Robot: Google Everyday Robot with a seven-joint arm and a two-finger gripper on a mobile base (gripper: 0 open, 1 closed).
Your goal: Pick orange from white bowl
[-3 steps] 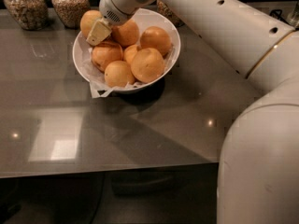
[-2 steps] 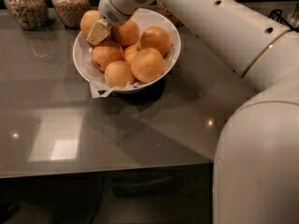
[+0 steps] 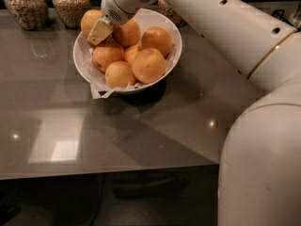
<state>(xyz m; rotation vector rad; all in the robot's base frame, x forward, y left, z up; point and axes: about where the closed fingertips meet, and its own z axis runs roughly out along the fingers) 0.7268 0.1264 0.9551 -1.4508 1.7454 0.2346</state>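
Observation:
The white bowl (image 3: 171,55) with paper lining stands on the grey table and holds several oranges. My gripper (image 3: 96,28) is at the bowl's far left side, reaching down from the white arm (image 3: 202,18). One cream fingertip (image 3: 99,32) presses the right side of the top-left orange (image 3: 88,19), which sits high over the bowl's rim. The other finger is hidden behind that orange. The gripper looks shut on this orange. The other oranges, such as the front one (image 3: 149,65), lie piled in the bowl.
Two glass jars of grain (image 3: 27,6) (image 3: 70,4) stand at the back left, close to the bowl, and a third (image 3: 170,12) shows behind it. The grey table (image 3: 56,107) has its front edge low in view. My arm's large white body (image 3: 263,164) fills the right side.
The gripper has closed. The bowl and the other oranges have not moved.

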